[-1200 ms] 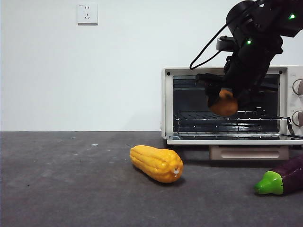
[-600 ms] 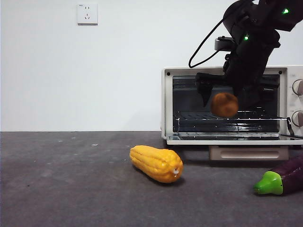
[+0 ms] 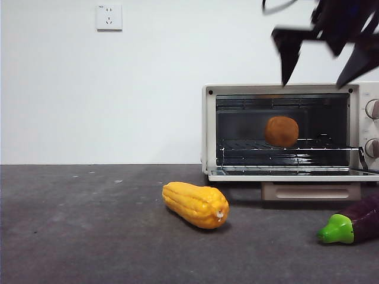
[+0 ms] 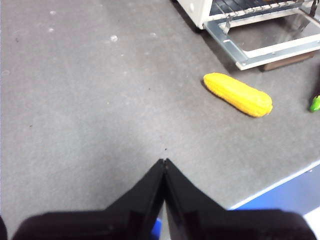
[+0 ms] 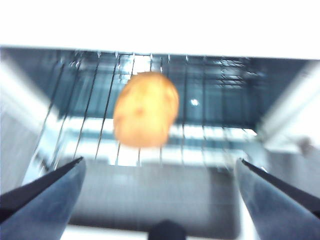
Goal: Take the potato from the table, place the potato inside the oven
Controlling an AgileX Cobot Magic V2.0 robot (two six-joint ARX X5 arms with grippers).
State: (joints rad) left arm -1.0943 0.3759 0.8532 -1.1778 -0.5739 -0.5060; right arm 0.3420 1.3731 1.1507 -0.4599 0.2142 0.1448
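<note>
The orange-brown potato (image 3: 281, 131) rests on the wire rack inside the cream oven (image 3: 208, 127), whose door hangs open. My right gripper (image 3: 323, 56) is open above the oven's top edge, holding nothing. In the right wrist view the potato (image 5: 145, 109) lies on the rack beyond the spread right gripper (image 5: 160, 172). My left gripper (image 4: 164, 162) is shut and empty over the dark grey table (image 4: 90, 100), far from the oven (image 4: 197, 7).
A yellow ridged cob (image 3: 196, 204) lies on the table in front of the oven, and shows as the cob (image 4: 238, 93) in the left wrist view. A purple eggplant with a green cap (image 3: 350, 223) lies at the front right. The open oven door (image 3: 296, 175) juts forward.
The right gripper let go of the potato on the oven rack, opened, and rose out of the oven to above its top. The potato stayed on the rack.
</note>
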